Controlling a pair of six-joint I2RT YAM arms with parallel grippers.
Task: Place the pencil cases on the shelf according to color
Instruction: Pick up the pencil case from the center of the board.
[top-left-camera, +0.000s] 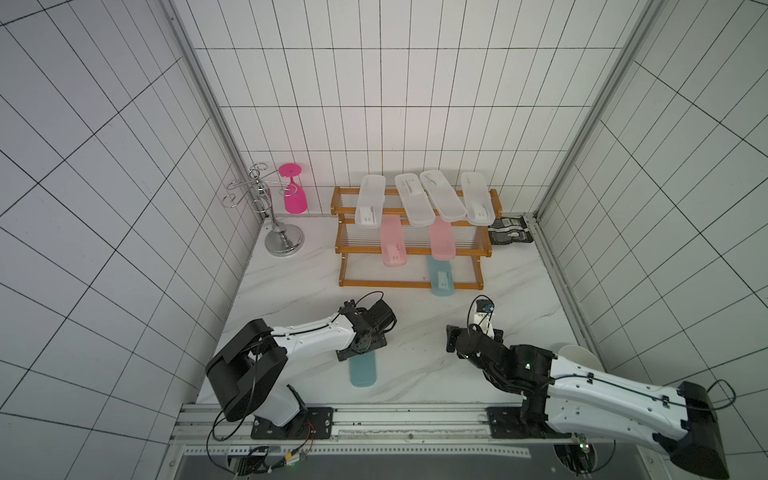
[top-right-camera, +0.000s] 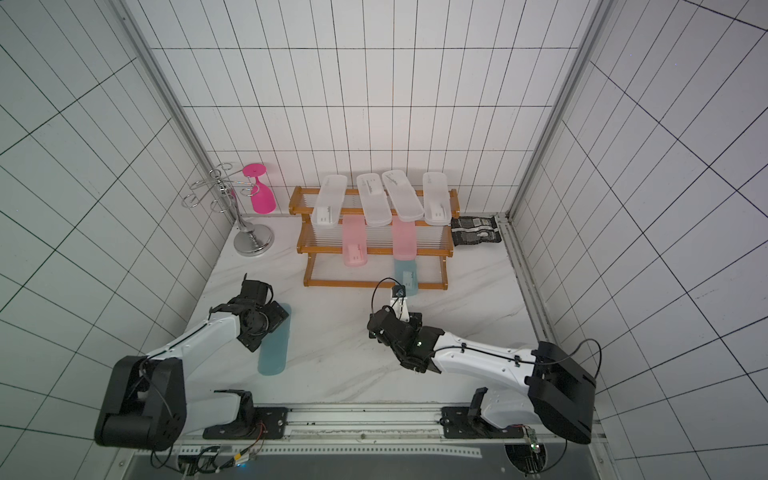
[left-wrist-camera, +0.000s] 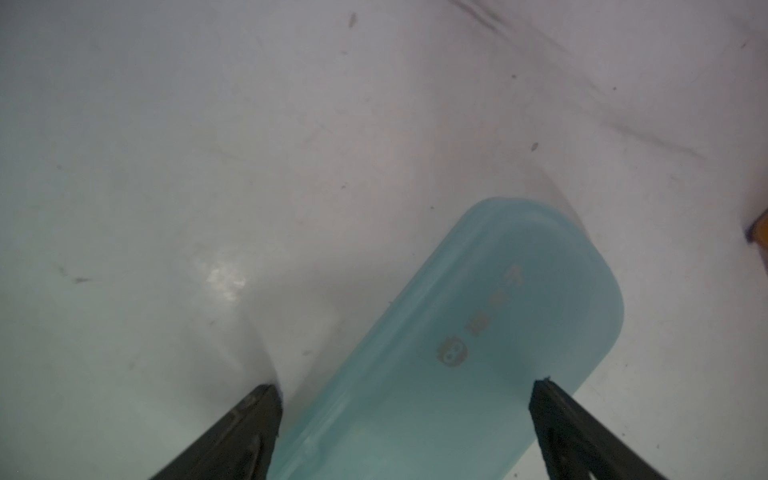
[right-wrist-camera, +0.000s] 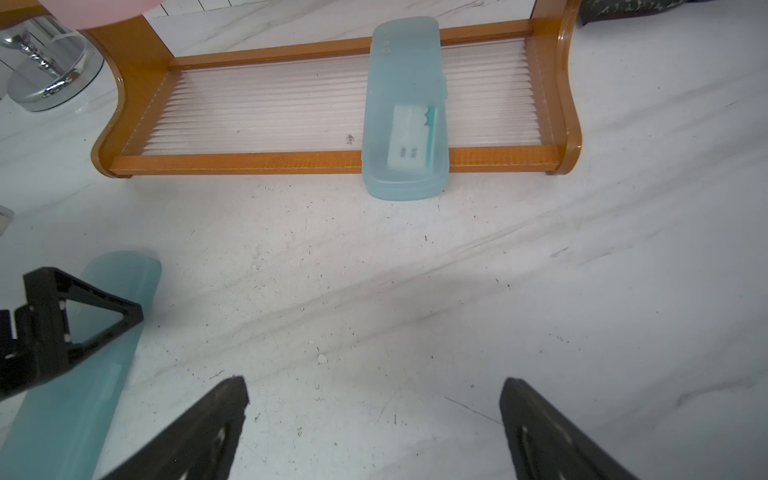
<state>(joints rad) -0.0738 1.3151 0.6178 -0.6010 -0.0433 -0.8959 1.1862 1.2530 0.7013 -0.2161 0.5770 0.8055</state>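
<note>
My left gripper (left-wrist-camera: 405, 386) is spread wide and sits low over the loose blue case (left-wrist-camera: 478, 311), which runs between its fingers. I cannot tell whether they touch it. That case lies flat on the table (top-left-camera: 299, 291), in front of the shelf (top-left-camera: 411, 250) and well apart from it. My right gripper (right-wrist-camera: 374, 382) is also spread wide, with only bare table between its fingers. On the shelf, four white cases (top-left-camera: 411, 199) lie across the top tier and two pink cases (top-left-camera: 392, 245) across the middle one. A second blue case (right-wrist-camera: 405, 124) lies on the bottom tier, its near end overhanging the front rail.
</note>
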